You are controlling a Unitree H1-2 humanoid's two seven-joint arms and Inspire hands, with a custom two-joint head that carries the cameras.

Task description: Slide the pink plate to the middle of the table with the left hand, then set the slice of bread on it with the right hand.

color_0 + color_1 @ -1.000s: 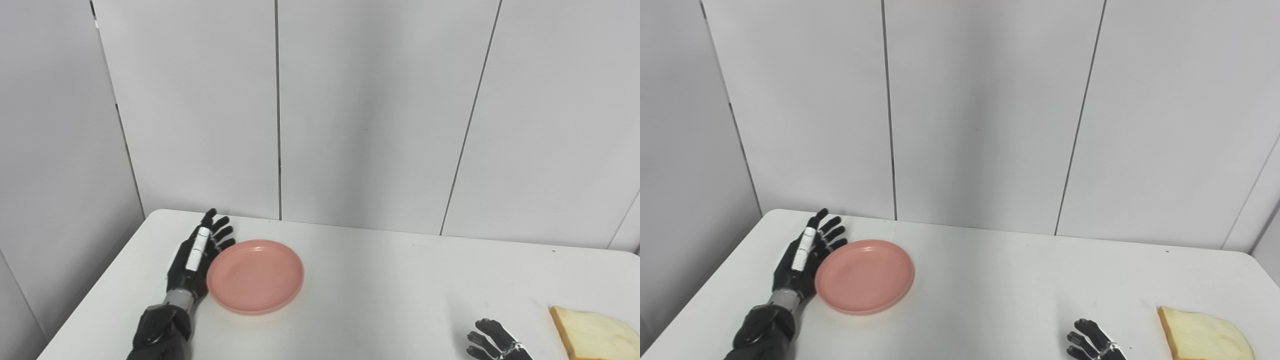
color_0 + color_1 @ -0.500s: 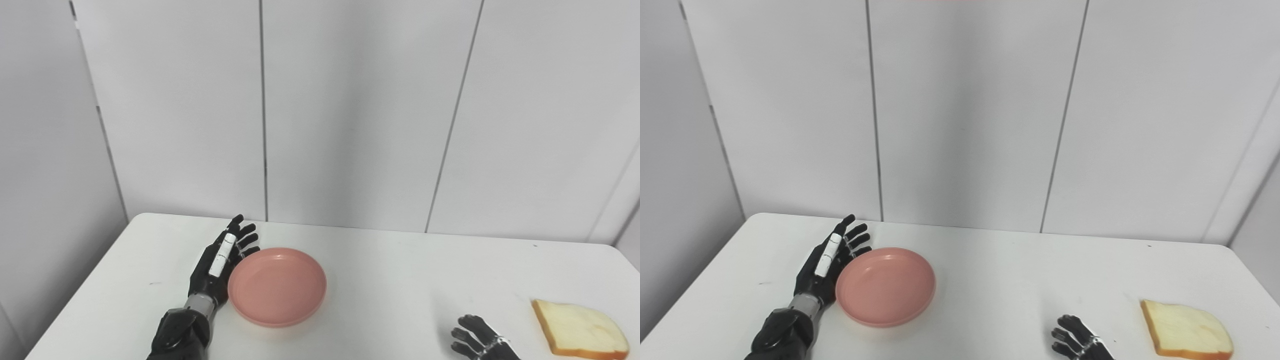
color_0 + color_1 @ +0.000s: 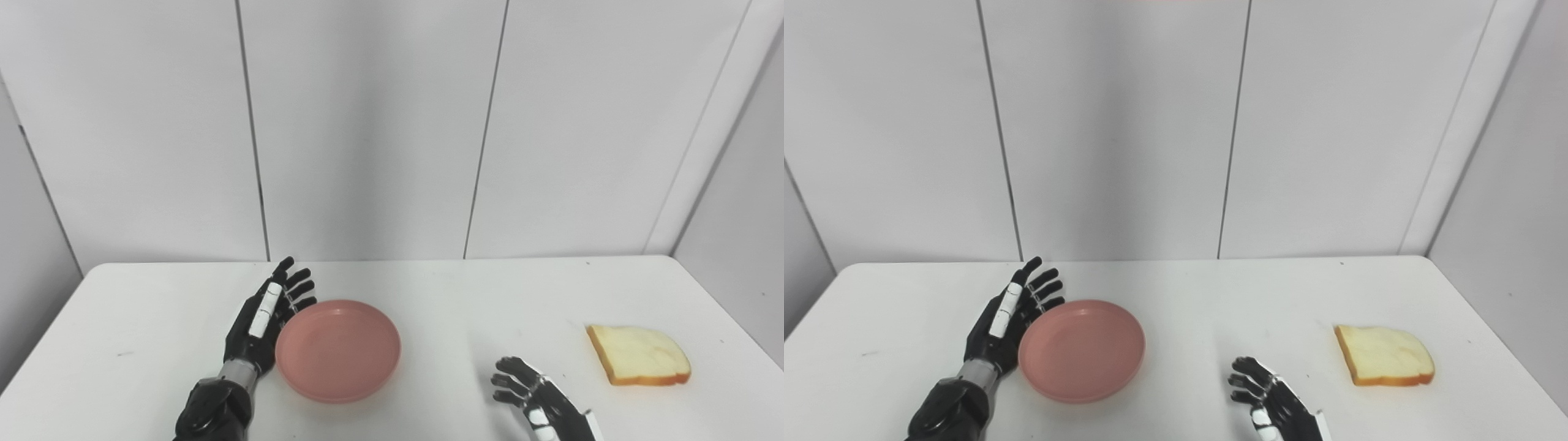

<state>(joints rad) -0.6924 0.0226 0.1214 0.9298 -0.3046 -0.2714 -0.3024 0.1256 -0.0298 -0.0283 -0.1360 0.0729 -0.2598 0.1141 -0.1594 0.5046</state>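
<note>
Pink plate (image 3: 338,349) lies flat on the white worktop (image 3: 122,318), a little toward 9 o'clock of the worktop's middle, empty. Left robot hand (image 3: 263,318) stands edge-on against the plate's rim at its 9 to 10 o'clock side, fingers straight and spread, grasping nothing; palm faces the plate, touching or just beside the rim, contact hard to confirm. Slice of bread (image 3: 638,362) lies flat well apart from the plate, out at 3 o'clock near the worktop's edge. Right robot hand (image 3: 539,404) waits low at about 3 to 4 o'clock from the plate, between plate and bread, fingers apart and loosely curled, holding nothing. Judgement: the sliding step is in hand and nearly done; the plate looks slightly short of centre. Next move calls for a short, even push toward 3 o'clock with the palm kept low on the rim so the plate slides rather than tips or spins, then withdrawal of the left robot hand. After that the right robot hand must travel toward 3 o'clock for the bread, not yet touched.
</note>
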